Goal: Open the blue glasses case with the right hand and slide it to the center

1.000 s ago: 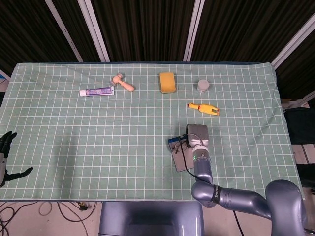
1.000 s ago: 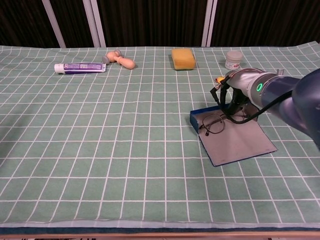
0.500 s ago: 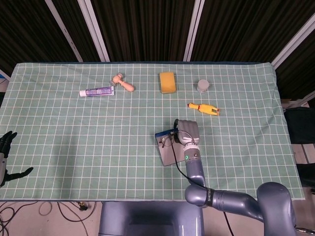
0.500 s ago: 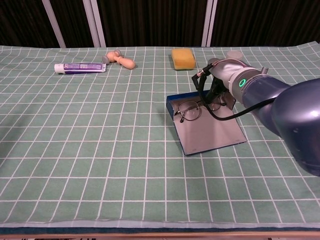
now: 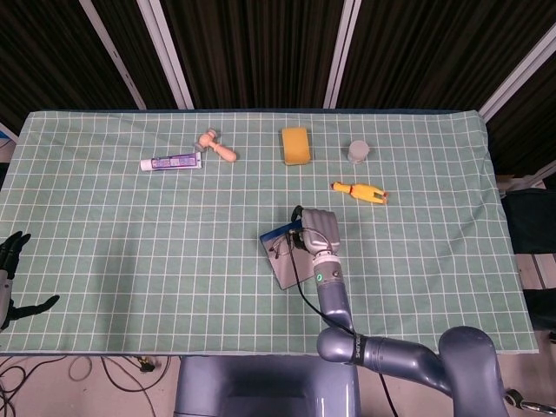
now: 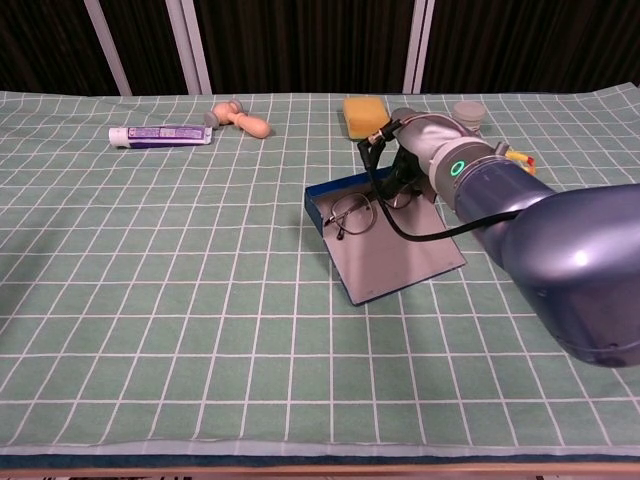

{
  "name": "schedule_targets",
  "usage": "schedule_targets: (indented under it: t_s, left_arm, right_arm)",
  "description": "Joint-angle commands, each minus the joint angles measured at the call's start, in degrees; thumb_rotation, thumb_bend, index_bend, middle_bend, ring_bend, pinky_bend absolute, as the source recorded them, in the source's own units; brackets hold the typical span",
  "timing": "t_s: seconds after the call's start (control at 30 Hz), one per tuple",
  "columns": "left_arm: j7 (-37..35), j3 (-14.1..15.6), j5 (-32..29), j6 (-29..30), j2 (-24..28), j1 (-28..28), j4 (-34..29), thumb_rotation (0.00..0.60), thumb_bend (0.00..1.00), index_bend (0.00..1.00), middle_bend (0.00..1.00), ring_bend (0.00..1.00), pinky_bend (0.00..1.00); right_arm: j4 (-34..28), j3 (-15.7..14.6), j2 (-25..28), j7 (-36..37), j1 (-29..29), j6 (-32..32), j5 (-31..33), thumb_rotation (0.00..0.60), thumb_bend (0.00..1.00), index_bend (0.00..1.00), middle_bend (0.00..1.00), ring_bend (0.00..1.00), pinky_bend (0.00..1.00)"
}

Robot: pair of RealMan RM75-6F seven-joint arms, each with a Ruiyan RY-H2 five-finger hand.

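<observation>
Blue glasses case (image 6: 385, 245) lies open on the green checked tablecloth (image 5: 130, 226), lid flat toward the robot, blue rim on the far-left side, eyeglasses (image 6: 352, 212) resting in the tray. Vs 1 s ago the case has slid leftward w/ the hand: head view had it under the toy chicken, now it sits left of that spot, near table centre, roughly below the sponge. Chest view matches: case was right of middle, now about mid-frame. Its angle looks a bit more rotated too.

Right hand (image 5: 316, 230) is at the case's far-right edge, back of hand up in head view; in chest view (image 6: 405, 165) the dark fingers reach down onto the case beside the glasses. Whether they pinch the rim or just press on it: cannot tell, fingertips are hidden by the wrist and cable. Right arm has swung left along w/ it.

Left hand (image 5: 10, 276) hovers over the table's left edge, fingers apart, holding nothing; same place as before.

Other items unmoved along the far side: toothpaste tube (image 5: 170, 162), small wooden massager (image 5: 216, 146), yellow sponge (image 5: 295, 145), grey-lidded jar (image 5: 358, 152), and the rubber chicken toy (image 5: 360, 190) nearer, right of the case.
</observation>
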Motion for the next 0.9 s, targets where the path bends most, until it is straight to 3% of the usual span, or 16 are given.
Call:
schedule_targets:
  t_s: [0.03,0.9]
  left_arm:
    - [-0.13,-0.02,-0.08,-0.07,0.04,-0.01,-0.03,0.600,0.00,0.00,0.00,0.00,0.00]
    - [-0.30,-0.04,-0.51,-0.64,0.05,-0.23,-0.27,0.600,0.00,0.00,0.00,0.00,0.00]
  right_arm:
    - [1.65,0.99,-1.24,0.77,0.58,-0.57,-0.59,0.600,0.50,0.55,0.93,1.00,1.00]
    - [14.55,5.32,-8.39,6.75,1.95,0.97,-6.70,0.600,0.49,0.56,0.92,1.00,1.00]
